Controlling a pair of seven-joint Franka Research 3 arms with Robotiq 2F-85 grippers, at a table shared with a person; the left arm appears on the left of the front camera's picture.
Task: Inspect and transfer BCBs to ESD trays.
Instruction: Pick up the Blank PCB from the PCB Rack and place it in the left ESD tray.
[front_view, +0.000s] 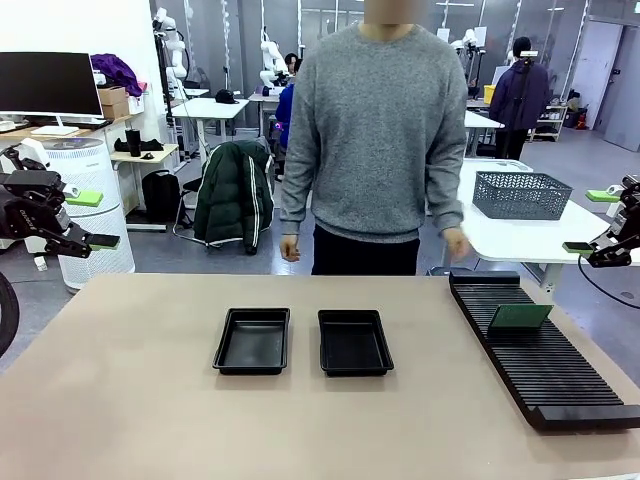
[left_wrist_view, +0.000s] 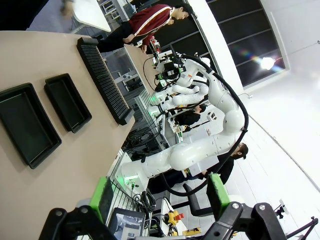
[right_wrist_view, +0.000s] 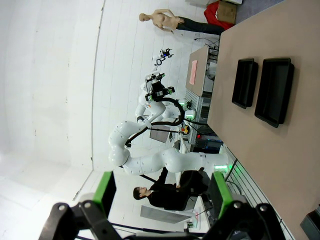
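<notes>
Left gripper (front_view: 95, 220) & right gripper (front_view: 592, 221): both fully open, nothing held, hanging off the bench (front_view: 150, 420) ends, prob. to leave the middle free for the person's hand (front_view: 457, 243). Two ESD trays (front_view: 252, 340) sit side by side mid-bench, empty, prob. so either arm can reach. One BCB (front_view: 519, 317) leans upright in the slotted rack (front_view: 545, 365), far right. It's thin, flat, green w/ slight sheen.

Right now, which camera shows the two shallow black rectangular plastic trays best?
The front view: both shallow black rectangular plastic trays lie side by side, square to the camera, floors bare. The left wrist view and right wrist view show both too, but rolled sideways and slanted.
</notes>
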